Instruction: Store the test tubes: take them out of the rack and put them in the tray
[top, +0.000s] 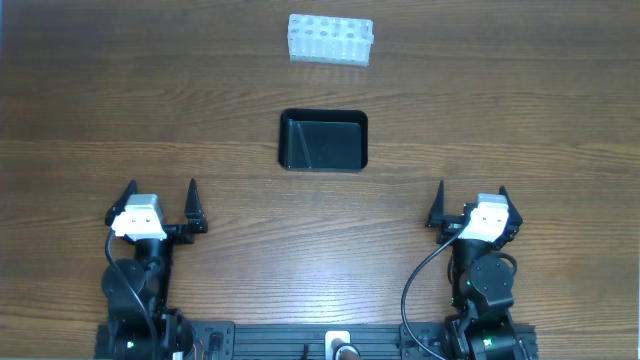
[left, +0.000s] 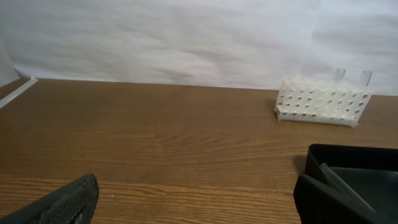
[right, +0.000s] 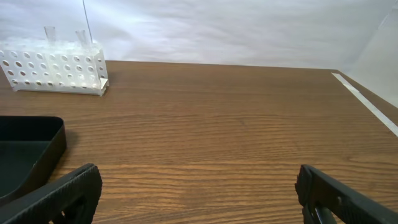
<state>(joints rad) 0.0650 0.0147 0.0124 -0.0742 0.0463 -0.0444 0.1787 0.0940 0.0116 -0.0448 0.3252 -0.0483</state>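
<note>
Tubes (left: 340, 74) upright in rack (top: 330, 39), beyond tray (top: 323, 140).

The left arm (top: 140, 275) sits folded low over its base, on the near side of the tray (top: 324, 114) and well off to its left. Its white wrist (top: 137, 215) points toward the tray's side of the table. The left gripper (top: 161, 190) is level, with its jaws spread wide and nothing between them. The right arm (top: 485, 275) is folded the same way, well off to the tray's right. The right gripper (top: 471, 195) is also spread wide and holds nothing. Both grippers are well apart from the tray.
</note>
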